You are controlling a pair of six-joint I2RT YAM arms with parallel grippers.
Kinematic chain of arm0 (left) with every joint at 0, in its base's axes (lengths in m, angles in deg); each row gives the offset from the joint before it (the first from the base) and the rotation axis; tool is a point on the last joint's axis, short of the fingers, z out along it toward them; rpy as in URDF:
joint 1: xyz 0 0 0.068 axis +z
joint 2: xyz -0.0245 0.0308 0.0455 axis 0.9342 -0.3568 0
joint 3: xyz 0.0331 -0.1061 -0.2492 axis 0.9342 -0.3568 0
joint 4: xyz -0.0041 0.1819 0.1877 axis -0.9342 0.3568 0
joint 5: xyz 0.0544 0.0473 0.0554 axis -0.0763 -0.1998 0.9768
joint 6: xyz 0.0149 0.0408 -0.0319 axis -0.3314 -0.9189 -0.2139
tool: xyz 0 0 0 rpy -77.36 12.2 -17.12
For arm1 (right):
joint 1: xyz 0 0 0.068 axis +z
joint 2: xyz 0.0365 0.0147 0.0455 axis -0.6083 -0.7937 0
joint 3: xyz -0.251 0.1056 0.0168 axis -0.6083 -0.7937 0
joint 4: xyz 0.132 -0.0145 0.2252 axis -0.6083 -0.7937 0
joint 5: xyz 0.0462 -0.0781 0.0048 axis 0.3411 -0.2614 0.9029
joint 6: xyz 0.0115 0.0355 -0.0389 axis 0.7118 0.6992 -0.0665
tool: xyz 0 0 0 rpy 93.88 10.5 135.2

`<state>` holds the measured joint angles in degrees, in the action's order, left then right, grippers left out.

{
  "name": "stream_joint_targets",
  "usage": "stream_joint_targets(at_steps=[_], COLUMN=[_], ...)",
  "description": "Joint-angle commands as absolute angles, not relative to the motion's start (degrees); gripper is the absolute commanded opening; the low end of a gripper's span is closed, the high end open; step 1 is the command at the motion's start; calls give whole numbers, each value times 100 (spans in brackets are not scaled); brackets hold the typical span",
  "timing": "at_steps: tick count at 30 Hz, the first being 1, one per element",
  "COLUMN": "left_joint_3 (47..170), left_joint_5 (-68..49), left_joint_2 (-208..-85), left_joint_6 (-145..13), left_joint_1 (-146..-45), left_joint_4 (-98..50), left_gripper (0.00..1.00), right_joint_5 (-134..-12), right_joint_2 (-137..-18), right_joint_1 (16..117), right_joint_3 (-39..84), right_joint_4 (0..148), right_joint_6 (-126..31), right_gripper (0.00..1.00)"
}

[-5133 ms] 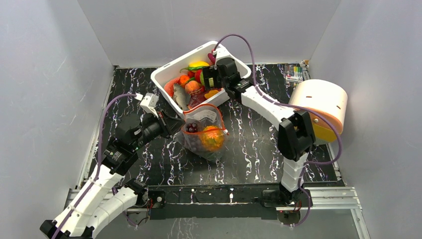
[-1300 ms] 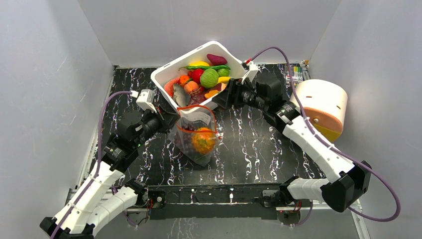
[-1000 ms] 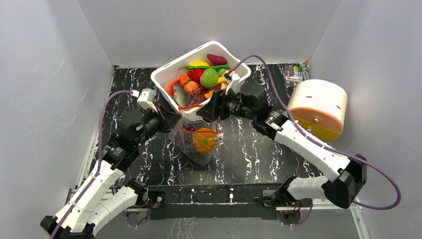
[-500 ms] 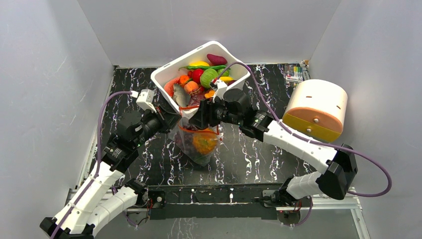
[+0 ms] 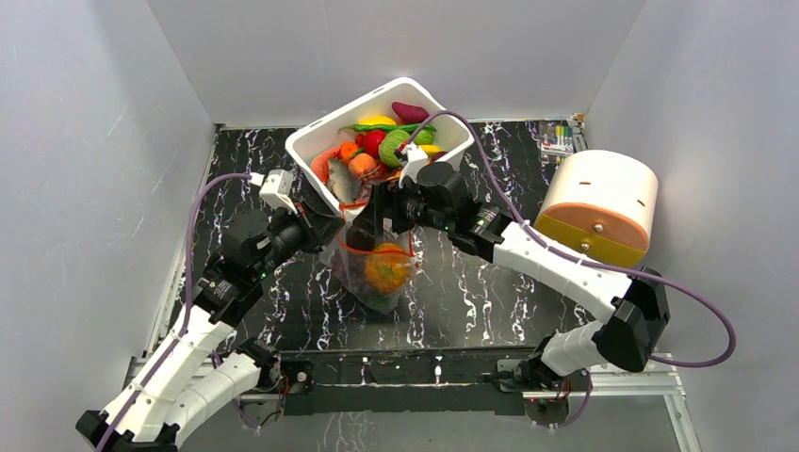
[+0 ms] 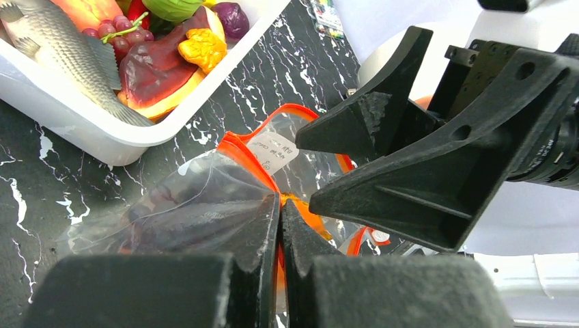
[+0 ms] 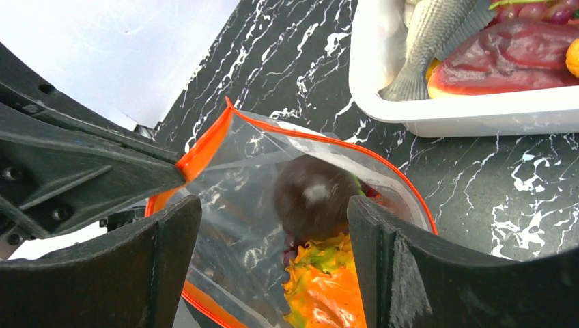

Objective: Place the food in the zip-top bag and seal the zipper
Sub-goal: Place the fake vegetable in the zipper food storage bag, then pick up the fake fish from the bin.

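crinkly clear zip-top bag [image 5: 363, 287] stands on the black marbled desk [image 5: 490, 292] just in front of the white tub [image 5: 300, 141], mouth gaping. left tool [image 6: 280, 219] is clenched on the thin red-orange zipper [image 7: 205, 140]. right tool [image 7: 273, 205] is spread wide over the mouth, holding nothing. spiky orange pineapple [image 5: 384, 268] and a dark round piece [image 7: 311, 195] lie inside.

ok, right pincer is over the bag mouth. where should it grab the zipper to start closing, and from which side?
Likely the free stretch of zipper on the tub side, opposite where the left pincer pinches the rim. Come from above: the zip-top bag stands mouth-up and gaping, so that strip is exposed, and the open right pincer hangs over it.
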<state>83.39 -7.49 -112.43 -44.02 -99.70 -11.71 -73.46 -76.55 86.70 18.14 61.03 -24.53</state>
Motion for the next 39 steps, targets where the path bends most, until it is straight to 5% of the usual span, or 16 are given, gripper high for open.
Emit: stream_joint_targets(at_steps=[1,13,27,39], left_joint_3=[8329,8338,8207,8148], left_joint_5=[-817,-826,-611,-544], left_joint_2=[-11156,-11183,-11063,-10710], left_joint_6=[-4387,-4431,-4736,-4935], left_joint_1=[-9993,-9993,-9991,-9989], left_joint_4=[-1475,-1482,-1112,-567], left_gripper=[0,0,0,0], right_joint_5=[-7468,-7390,-8529,-9475], right_joint_2=[-7582,-7416,-7414,-8637], right_joint_1=[8707,8712,8659,8052], right_joint_3=[2172,2197,2738,3841], right_joint_4=[6195,6138,5942,5799], right_joint_6=[-2572,-2634,-3582,-4570], right_gripper=[77,59,57,52])
